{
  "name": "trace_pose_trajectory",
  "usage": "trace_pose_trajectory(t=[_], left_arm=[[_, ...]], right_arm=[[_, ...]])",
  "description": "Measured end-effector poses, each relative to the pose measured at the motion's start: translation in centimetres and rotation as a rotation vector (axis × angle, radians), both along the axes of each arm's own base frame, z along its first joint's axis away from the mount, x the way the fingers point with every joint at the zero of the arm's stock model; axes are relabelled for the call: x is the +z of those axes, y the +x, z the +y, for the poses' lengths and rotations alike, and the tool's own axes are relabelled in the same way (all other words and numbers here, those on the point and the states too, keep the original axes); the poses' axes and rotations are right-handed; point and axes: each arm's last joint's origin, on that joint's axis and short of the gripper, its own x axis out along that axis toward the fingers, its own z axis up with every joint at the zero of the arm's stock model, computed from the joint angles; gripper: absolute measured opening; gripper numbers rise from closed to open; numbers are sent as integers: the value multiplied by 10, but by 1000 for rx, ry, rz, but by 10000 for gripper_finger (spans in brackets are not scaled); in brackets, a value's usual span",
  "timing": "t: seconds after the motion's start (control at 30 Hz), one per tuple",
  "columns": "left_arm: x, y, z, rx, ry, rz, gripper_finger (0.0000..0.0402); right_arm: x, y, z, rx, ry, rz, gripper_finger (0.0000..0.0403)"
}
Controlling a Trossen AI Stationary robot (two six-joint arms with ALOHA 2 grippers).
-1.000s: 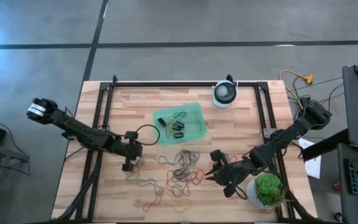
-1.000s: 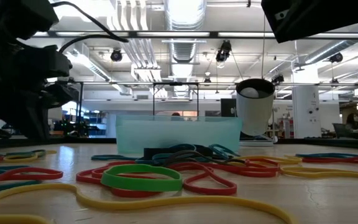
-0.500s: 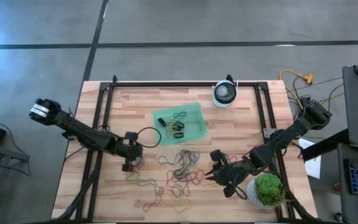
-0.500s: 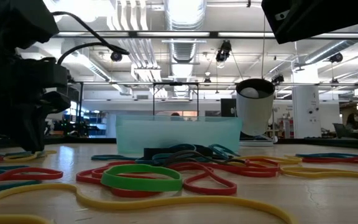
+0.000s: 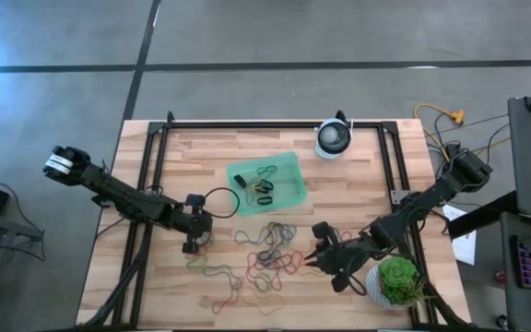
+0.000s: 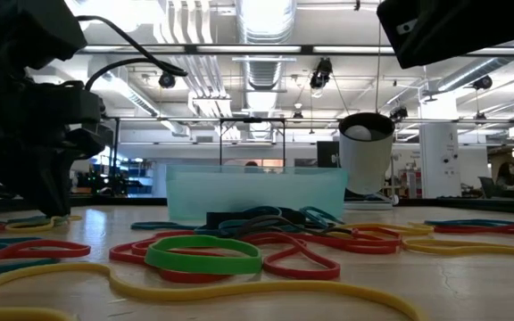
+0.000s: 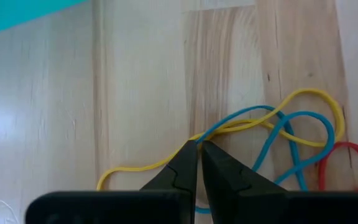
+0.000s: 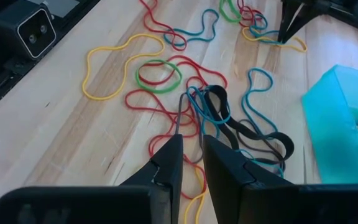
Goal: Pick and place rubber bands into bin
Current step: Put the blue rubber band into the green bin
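Many rubber bands in red, yellow, green, blue and black lie loose on the wooden table, near of the green bin, which holds a few bands. My left gripper is down at the table on the pile's left side, shut on a yellow band where a blue band crosses it. My right gripper hangs above the pile's right side, part open and empty. My left gripper nips the yellow band between its fingertips, slanting down from the table's left. The band lies slack on the table on both sides of the tips. Whether the blue band is also caught, I cannot tell. My right gripper holds nothing at its fingertips, slanting down from the right. The strands below the tips are part of the tangle of blue and black bands, which lies on the table.
A round white device stands at the far edge, right of the bin. A green plant sits at the near right corner behind my right arm. Black frame rails run along the table's left, far and right sides.
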Motion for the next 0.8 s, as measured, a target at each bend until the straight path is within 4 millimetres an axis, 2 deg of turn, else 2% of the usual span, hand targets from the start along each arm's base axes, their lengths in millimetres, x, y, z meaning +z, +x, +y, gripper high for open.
trace_pose_trajectory(t=[0.5, 0.8], left_arm=[[0, 1, 0, 2, -7, -6, 9], [6, 9, -3, -15, -32, -115, 9]], right_arm=[[0, 0, 0, 0, -1, 1, 56], [0, 0, 0, 1, -3, 1, 56]])
